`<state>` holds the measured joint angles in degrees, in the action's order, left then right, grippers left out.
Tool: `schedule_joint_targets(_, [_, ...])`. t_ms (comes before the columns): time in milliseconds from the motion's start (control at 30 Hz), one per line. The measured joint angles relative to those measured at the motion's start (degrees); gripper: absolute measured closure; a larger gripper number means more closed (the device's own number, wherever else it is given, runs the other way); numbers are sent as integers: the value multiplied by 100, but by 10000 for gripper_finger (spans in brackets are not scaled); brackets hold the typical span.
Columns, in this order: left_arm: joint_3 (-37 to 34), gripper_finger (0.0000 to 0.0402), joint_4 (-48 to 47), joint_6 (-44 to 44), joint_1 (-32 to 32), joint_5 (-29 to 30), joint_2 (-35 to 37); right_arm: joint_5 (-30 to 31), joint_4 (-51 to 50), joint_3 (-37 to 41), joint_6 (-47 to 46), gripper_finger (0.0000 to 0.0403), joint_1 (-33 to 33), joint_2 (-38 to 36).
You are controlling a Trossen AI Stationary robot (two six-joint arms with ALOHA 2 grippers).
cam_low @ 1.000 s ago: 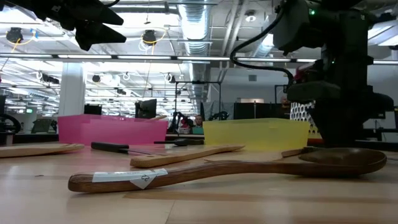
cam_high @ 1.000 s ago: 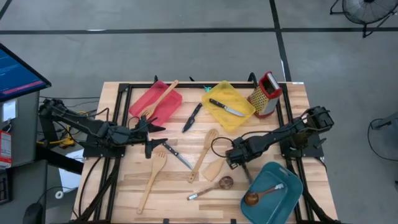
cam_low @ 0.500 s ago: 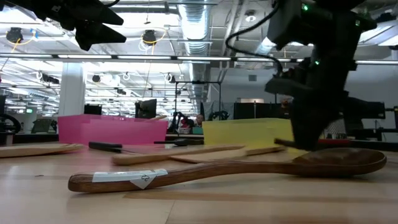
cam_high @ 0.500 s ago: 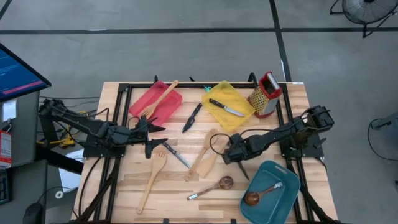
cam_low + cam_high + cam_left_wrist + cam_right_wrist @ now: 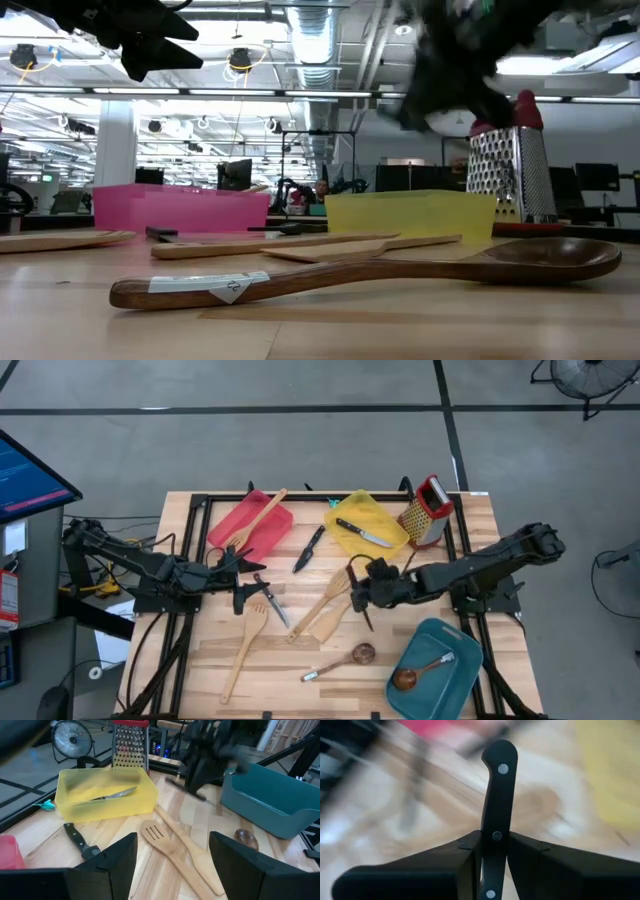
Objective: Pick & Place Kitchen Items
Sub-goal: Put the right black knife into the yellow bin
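Knife [image 5: 497,810] in right gripper [image 5: 362,598], above spatulas [image 5: 322,610]

Premises: open-plan lab or industrial workshop, not kitchen. Evidence: wooden bench [image 5: 300,650] on black metal frame, standing on bare grey concrete floor [image 5: 300,450] with dark marking lines. Exposed ceiling ducts [image 5: 320,30], strip lighting, white column [image 5: 115,140]. Rows of monitors [image 5: 236,172] at workstations in background. Floor fan [image 5: 72,737] beside bench. Blue screen [image 5: 30,480] at bench side.
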<state>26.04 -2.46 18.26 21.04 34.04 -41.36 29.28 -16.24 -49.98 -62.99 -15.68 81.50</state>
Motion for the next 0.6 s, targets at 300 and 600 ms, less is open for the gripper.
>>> schedule_joint_targets(300, [0,174,-2,-2,0,0,0,23,3078,-12,2605,335,-101,-838])
schedule_joint_targets(600, [0,174,-2,-40,0,0,-2,-1300,5354,-20,4821,335,-472,-1004])
